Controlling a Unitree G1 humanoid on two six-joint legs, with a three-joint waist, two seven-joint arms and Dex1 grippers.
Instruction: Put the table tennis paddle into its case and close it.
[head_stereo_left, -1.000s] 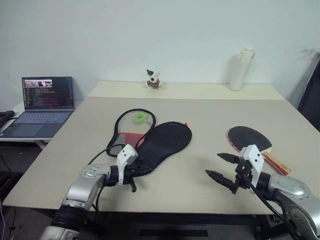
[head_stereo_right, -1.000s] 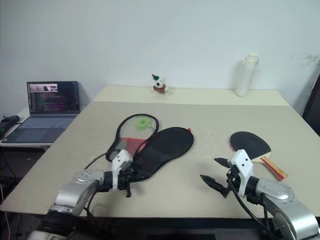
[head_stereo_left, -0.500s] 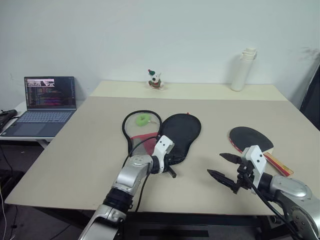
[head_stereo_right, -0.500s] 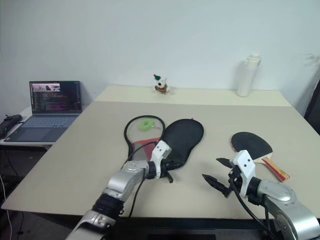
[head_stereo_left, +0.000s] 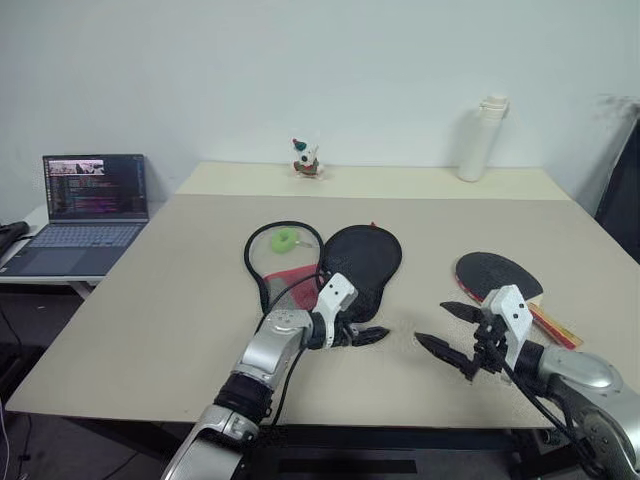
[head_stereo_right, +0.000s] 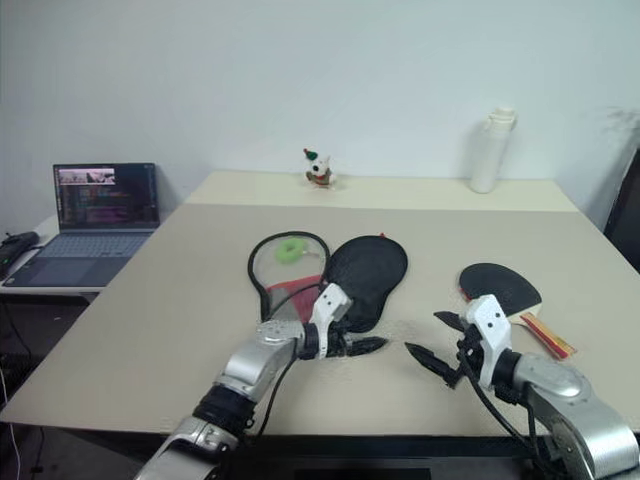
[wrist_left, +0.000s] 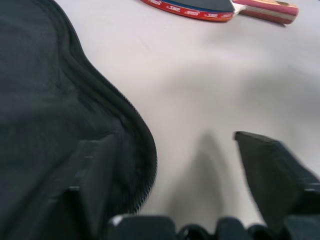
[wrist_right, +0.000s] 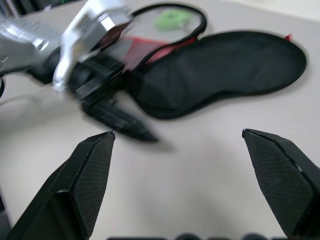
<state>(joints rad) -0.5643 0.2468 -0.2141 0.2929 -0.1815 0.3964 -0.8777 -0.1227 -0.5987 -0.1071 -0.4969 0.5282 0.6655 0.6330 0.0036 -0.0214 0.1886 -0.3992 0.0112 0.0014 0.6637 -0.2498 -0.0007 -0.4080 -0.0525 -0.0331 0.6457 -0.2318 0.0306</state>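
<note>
Reaching low w/ jaws apart, left gripper (head_stereo_left: 362, 336) at case (head_stereo_left: 358, 262) end; right gripper (head_stereo_left: 448, 330) apart, hovering.

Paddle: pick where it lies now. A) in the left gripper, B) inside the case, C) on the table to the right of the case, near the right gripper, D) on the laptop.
C: the paddle lies flat on the table, apart from the open case, just beyond the open right gripper; the left gripper, at the case's near end, holds nothing.
</note>
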